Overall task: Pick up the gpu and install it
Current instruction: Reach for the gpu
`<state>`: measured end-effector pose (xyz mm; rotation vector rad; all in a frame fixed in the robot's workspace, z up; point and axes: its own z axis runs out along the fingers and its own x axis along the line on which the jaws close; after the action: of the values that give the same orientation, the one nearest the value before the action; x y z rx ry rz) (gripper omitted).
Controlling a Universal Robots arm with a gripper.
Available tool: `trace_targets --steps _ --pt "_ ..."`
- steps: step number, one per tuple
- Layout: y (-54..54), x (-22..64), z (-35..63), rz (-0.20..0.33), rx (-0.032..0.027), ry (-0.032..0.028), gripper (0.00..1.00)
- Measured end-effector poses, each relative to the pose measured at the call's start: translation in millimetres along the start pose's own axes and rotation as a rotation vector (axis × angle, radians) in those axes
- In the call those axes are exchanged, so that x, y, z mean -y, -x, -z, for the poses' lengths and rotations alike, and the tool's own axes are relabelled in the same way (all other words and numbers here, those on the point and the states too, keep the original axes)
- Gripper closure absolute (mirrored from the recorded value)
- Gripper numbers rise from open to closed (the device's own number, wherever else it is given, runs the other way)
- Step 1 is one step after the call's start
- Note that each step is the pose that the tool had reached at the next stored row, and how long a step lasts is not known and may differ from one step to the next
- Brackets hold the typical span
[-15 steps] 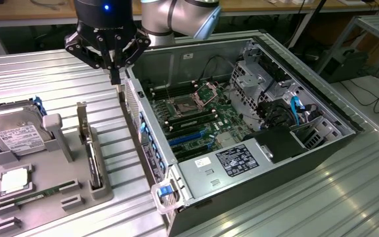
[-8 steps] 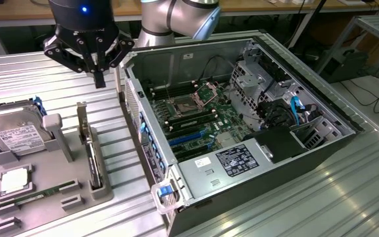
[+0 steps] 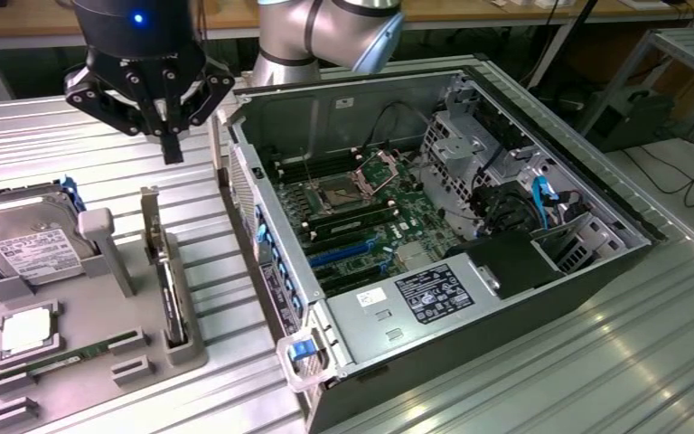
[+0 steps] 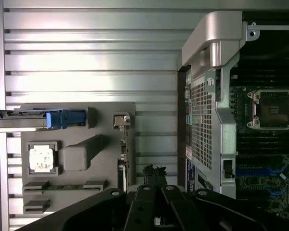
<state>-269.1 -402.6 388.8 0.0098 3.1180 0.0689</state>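
**Claw shut and empty, gpu upright in its tray**

Exterior view: the black claw (image 3: 174, 152) hangs from the grey robot arm (image 3: 323, 36) with its fingers pressed together and nothing between them. It is in the air over the ribbed metal tabletop (image 3: 636, 362), beyond the far end of the grey moulded tray (image 3: 124, 303). The gpu (image 3: 173, 303), a thin card with a silver metal end bracket, stands on its long edge in a slot of that tray, apart from the claw. Its bracket end is the end nearer the claw, and edge-on its faces are hard to make out. The tray also carries a silver boxy hard drive (image 3: 28, 244) with a white label, a square silver processor chip (image 3: 28, 330) and a slim green RAM stick (image 3: 70, 357). On the exterior view's right lies the open black and grey computer case (image 3: 444, 362), with its green motherboard (image 3: 371, 226) exposed.

Wrist view: the claw (image 4: 154, 169) points down between the tray (image 4: 111, 168) and the case (image 4: 204, 110). The gpu (image 4: 122, 144) is a narrow strip along the tray side nearest the case, partly hidden behind the claw's black links. The hard drive (image 4: 19, 118) appears edge-on with its label unseen, and the picture's edge cuts off the case.
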Motion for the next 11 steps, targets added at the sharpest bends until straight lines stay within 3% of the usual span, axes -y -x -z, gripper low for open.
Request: trace_targets --steps 11 --pt "-12.1 0.7 0.0 0.004 -0.0002 0.0001 0.89"
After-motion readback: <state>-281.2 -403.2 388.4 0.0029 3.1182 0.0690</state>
